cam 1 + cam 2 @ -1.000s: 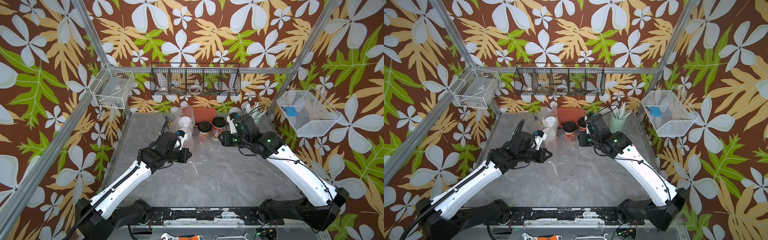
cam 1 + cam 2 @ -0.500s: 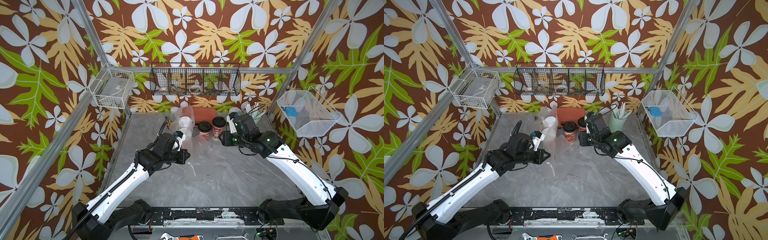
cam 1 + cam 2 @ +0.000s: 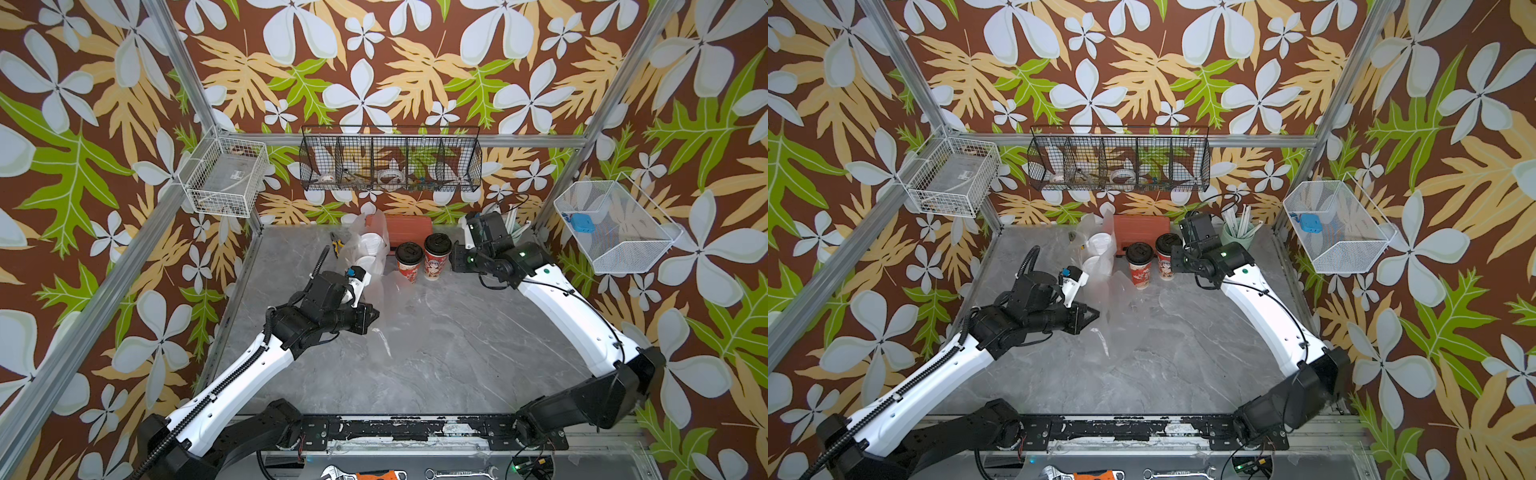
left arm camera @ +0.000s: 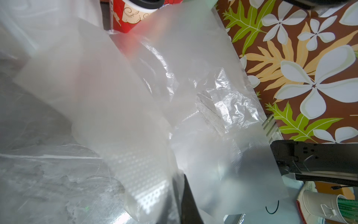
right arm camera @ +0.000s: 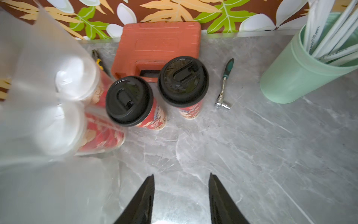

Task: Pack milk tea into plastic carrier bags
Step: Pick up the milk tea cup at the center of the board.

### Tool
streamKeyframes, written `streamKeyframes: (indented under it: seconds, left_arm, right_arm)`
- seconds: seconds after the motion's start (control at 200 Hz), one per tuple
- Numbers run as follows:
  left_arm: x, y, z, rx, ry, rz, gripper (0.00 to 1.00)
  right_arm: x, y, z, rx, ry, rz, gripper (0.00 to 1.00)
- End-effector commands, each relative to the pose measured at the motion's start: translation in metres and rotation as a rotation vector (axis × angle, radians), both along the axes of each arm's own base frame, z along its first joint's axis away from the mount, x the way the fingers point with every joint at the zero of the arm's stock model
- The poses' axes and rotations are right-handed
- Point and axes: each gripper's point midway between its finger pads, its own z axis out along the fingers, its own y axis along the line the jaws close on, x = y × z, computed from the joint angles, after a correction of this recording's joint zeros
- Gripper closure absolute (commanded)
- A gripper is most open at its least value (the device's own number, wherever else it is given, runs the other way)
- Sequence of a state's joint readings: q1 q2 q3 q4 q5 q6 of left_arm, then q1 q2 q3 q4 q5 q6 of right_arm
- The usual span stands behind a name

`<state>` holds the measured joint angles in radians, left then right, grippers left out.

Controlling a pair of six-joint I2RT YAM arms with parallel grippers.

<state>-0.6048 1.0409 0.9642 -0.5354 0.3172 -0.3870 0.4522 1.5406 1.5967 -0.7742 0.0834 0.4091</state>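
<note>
Two black-lidded milk tea cups stand at the back of the table, seen from above in the right wrist view. Left of them, two white-lidded milk tea cups stand inside a plastic carrier bag. My left gripper is shut on the thin film of a second plastic carrier bag, which drapes in front of the cups. Just right of the black-lidded cups, my right gripper is open and holds nothing.
An orange-red tool case lies behind the cups, pliers to its left, and a ratchet wrench beside the right cup. The mint-green cup of straws stands at the back right. Wire baskets hang on the walls.
My left arm has drawn back slightly toward the front left, still holding the bag. The right gripper has shifted a little toward the back right.
</note>
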Motion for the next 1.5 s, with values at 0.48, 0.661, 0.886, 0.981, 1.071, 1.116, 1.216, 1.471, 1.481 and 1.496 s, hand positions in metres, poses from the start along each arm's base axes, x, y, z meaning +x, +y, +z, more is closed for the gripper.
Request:
streamKeyframes:
  seconds: [0.48,0.661,0.886,0.981,1.071,1.116,1.216,1.471,1.481,1.496]
  left_arm:
    - [-0.006,0.003,-0.005,0.021,-0.054,-0.048,1.0]
    - [-0.008,0.004,-0.002,0.01,-0.056,-0.04,1.0]
    - [-0.009,0.005,-0.001,0.003,-0.055,-0.036,1.0]
    - [-0.009,0.005,-0.001,0.003,-0.054,-0.035,1.0]
    - [-0.009,0.005,-0.001,0.003,-0.05,-0.035,1.0]
    - [-0.009,0.005,-0.001,0.003,-0.05,-0.033,1.0]
    - [-0.01,0.005,0.0,0.002,-0.052,-0.033,1.0]
    - [-0.011,0.007,0.0,0.006,-0.051,-0.029,1.0]
    - [-0.011,0.007,-0.001,0.006,-0.051,-0.029,1.0]
    - [-0.011,0.007,-0.001,0.006,-0.05,-0.028,1.0]
  right_arm:
    - [0.106,0.03,-0.038,-0.173,-0.046,0.075,0.24]
    - [0.12,0.028,-0.045,-0.205,-0.047,0.046,0.22]
    - [0.13,0.021,-0.056,-0.218,-0.027,0.031,0.21]
    - [0.13,0.021,-0.059,-0.21,-0.02,0.031,0.2]
    - [0.131,0.023,-0.06,-0.199,-0.017,0.04,0.2]
    - [0.131,0.023,-0.062,-0.196,-0.011,0.044,0.2]
    - [0.132,0.024,-0.066,-0.191,-0.002,0.052,0.2]
    - [0.131,0.024,-0.078,-0.198,0.024,0.052,0.25]
    - [0.131,0.024,-0.078,-0.198,0.025,0.053,0.26]
    - [0.131,0.024,-0.079,-0.197,0.026,0.052,0.26]
